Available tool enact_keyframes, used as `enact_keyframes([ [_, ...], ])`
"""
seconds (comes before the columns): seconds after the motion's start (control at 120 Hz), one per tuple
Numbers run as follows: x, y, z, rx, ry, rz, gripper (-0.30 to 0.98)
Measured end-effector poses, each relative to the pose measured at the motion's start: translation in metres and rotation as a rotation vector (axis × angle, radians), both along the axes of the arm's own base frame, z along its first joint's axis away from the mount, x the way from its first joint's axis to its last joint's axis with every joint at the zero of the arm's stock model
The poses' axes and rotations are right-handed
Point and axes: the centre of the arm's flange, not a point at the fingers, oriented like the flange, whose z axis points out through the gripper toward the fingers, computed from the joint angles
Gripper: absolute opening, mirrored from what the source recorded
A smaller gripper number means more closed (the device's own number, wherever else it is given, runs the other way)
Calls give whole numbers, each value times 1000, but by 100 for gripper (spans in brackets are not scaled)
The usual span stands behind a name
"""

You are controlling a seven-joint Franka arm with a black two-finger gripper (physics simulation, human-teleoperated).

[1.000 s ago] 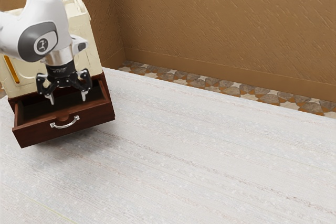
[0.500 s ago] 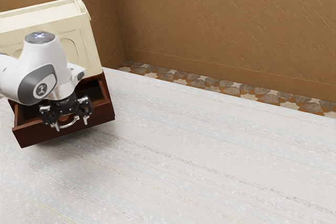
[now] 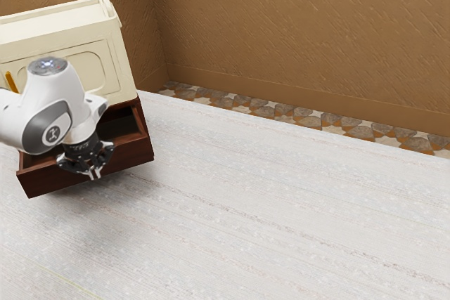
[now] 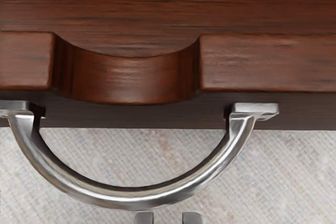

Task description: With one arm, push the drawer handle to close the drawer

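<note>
There is one tool (image 3: 95,172), with two fingertips (image 4: 192,218), and just beside it one metal handle (image 4: 131,196) on two mounts (image 4: 254,109). Near the tool is one wooden drawer (image 3: 130,157) with one curved notch (image 4: 128,80) in its front, and behind the tool one cream-topped cabinet (image 3: 88,40). One tabletop (image 3: 281,223) lies under the tool, and two walls (image 3: 302,40) stand well beyond it.
</note>
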Motion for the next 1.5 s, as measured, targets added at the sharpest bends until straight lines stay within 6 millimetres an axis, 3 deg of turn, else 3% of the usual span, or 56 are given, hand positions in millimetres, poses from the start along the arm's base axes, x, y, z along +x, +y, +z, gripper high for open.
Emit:
enact_keyframes([
  [0.417,2,12,-13,63,27,-25,-10],
  [0.725,12,23,-6,109,12,-41,-10],
  [1.2,30,64,-1,133,14,-1,-10],
  [1.5,46,75,0,134,16,-29,-10],
])
